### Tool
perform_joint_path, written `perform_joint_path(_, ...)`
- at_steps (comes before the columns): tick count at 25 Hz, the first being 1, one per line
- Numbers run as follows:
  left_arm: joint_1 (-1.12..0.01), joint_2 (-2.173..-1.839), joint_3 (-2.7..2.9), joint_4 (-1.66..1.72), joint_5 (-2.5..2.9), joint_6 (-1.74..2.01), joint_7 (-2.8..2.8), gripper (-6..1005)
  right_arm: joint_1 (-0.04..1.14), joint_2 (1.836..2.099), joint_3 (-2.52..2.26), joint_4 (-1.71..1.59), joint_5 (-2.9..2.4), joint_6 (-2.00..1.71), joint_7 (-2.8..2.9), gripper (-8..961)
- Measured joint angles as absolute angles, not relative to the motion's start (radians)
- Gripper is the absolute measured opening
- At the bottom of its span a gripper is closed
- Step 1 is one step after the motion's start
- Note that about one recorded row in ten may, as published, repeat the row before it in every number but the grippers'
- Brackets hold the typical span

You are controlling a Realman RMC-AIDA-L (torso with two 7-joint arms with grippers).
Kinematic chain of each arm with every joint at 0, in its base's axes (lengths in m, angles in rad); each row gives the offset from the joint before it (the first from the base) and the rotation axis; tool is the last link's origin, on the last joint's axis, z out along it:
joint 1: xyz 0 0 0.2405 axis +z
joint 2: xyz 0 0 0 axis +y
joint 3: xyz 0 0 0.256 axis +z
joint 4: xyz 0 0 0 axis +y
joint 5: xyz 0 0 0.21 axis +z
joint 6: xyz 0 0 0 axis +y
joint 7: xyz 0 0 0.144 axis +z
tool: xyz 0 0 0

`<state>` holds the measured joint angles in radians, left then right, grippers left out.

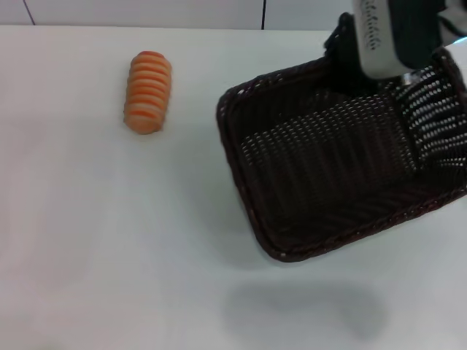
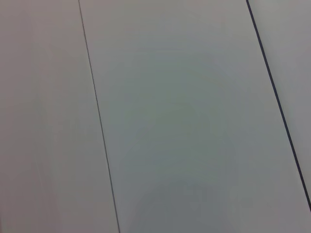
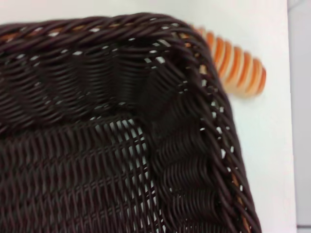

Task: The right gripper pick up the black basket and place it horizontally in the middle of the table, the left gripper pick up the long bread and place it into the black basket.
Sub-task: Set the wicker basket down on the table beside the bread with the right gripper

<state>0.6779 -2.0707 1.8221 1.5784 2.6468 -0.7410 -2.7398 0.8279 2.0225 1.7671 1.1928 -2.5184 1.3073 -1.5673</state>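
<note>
The black basket (image 1: 328,160) hangs tilted above the table (image 1: 109,233) at the right, and a shadow lies on the tabletop in front of it. My right gripper (image 1: 357,69) holds it at its far rim, under the white and grey arm housing; the fingers are mostly hidden by the wicker. The right wrist view is filled by the basket's inside corner (image 3: 97,145). The long bread (image 1: 148,92), striped orange and cream, lies on the table at the far left, apart from the basket. It also shows past the rim in the right wrist view (image 3: 238,65). My left gripper is out of view.
The left wrist view shows only pale flat panels with thin dark seams (image 2: 97,116). The table's far edge meets a panelled wall (image 1: 263,11) at the back. White tabletop lies between the bread and the basket.
</note>
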Motion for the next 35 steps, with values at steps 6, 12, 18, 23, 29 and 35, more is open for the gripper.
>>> perform_joint_path(6,0.665,-2.069,1.814,1.572,2.647,-0.743,-2.739,733,0.818,2.06,1.76,1.227,-2.514,1.256,-1.469,191)
perform_joint_path(12,0.661,-2.066,1.799,1.565,2.651,-0.758,-2.738,733,0.797,2.071,1.708,1.249,-2.503,1.198,-1.328,186)
perform_joint_path(18,0.661,-2.065,1.784,1.565,2.653,-0.762,-2.738,734,0.775,2.075,1.641,1.249,-2.485,1.195,-1.266,171)
perform_joint_path(23,0.661,-2.065,1.775,1.563,2.655,-0.768,-2.738,733,0.717,2.076,1.59,1.303,-2.509,1.196,-1.21,173)
perform_joint_path(29,0.657,-2.065,1.769,1.559,2.656,-0.78,-2.738,733,0.699,2.075,1.592,1.336,-2.555,1.205,-1.199,180)
perform_joint_path(35,0.65,-2.065,1.769,1.553,2.653,-0.78,-2.738,733,0.689,2.079,1.585,1.344,-2.567,1.188,-1.198,188)
